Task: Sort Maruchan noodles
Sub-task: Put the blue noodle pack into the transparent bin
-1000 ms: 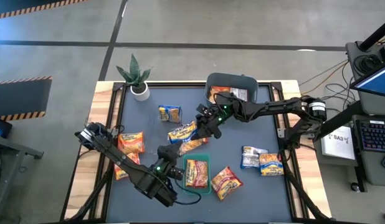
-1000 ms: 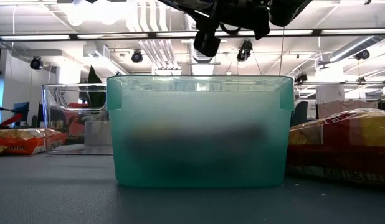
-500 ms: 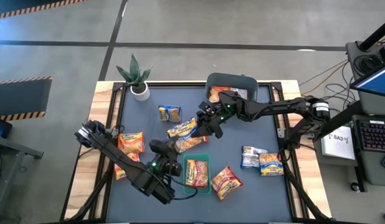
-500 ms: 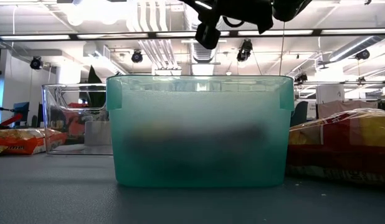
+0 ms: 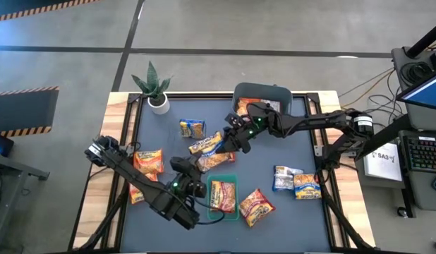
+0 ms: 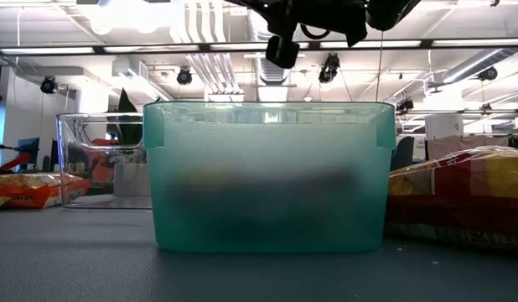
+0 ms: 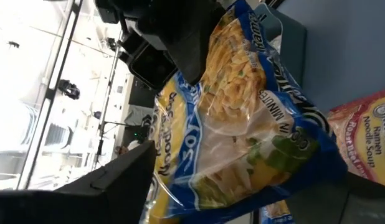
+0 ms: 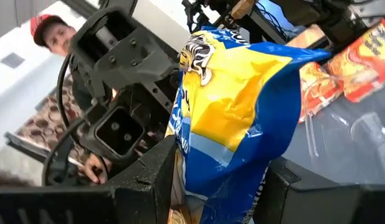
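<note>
A blue and yellow noodle packet (image 5: pixel 206 146) sits mid-table between my two grippers. My right gripper (image 5: pixel 235 140) reaches in from the table's right and is shut on it. My left gripper (image 5: pixel 192 166) comes from the near left and is open close to the packet's free end; whether it touches cannot be told. The left wrist view is filled by the packet (image 7: pixel 242 137), with one of my own fingers (image 7: pixel 111 180) beside it. An orange packet (image 5: pixel 218 164) lies on the table just under the held one. Other packets lie scattered. My right gripper pinches the blue and yellow packet near one end (image 8: pixel 223 155) between its two fingers (image 8: pixel 155 177). It comes from the table's right. The packet sticks out past the fingertips toward the left gripper, raised off the table.
A grey bin (image 5: pixel 262 93) with packets stands at the far edge and a potted plant (image 5: pixel 153 88) at the far left. A green tray (image 5: pixel 235 185) near the front holds an orange packet. Loose packets lie at left (image 5: pixel 149 161), far centre (image 5: pixel 192 128), front (image 5: pixel 255 206) and right (image 5: pixel 295 181). A person (image 8: pixel 46 31) is beyond the table.
My right gripper has carried the blue and yellow packet slightly up and toward the table's far left. My left gripper has hardly shifted, staying close to the packet's free end.
</note>
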Action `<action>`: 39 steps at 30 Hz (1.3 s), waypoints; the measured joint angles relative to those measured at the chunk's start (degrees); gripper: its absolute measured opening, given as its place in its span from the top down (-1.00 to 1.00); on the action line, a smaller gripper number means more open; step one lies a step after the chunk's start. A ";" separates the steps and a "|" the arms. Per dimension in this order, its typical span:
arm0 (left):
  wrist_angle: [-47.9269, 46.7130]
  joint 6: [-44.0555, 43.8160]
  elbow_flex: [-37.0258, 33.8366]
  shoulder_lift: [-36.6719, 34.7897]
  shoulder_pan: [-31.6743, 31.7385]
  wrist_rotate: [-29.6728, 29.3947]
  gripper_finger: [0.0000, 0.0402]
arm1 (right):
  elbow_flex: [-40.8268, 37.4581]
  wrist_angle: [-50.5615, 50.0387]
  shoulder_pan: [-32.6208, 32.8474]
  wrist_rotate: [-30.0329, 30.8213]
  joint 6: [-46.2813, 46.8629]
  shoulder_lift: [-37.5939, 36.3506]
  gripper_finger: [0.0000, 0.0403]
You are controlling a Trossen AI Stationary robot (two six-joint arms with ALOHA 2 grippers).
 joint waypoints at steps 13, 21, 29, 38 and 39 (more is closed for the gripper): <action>0.20 2.20 0.00 0.02 -0.26 5.07 -0.64 | 0.00 -0.59 -3.16 2.03 2.09 0.07 0.28; -2.26 -4.21 0.00 -1.26 -0.32 4.73 -0.64 | -0.28 -0.79 -3.54 1.35 -4.33 0.07 0.28; -9.43 -24.36 -1.02 -7.46 -1.92 -1.08 -0.64 | -1.56 -1.44 -3.27 1.22 -10.78 0.07 0.34; -8.31 -41.59 -7.90 -12.10 -1.88 -1.28 -0.60 | -3.66 -1.91 -0.23 4.67 -22.10 -0.20 0.44; -7.89 -42.13 -9.12 -12.25 -1.83 -1.27 -0.59 | -3.84 -1.99 0.23 5.81 -23.32 -0.37 0.43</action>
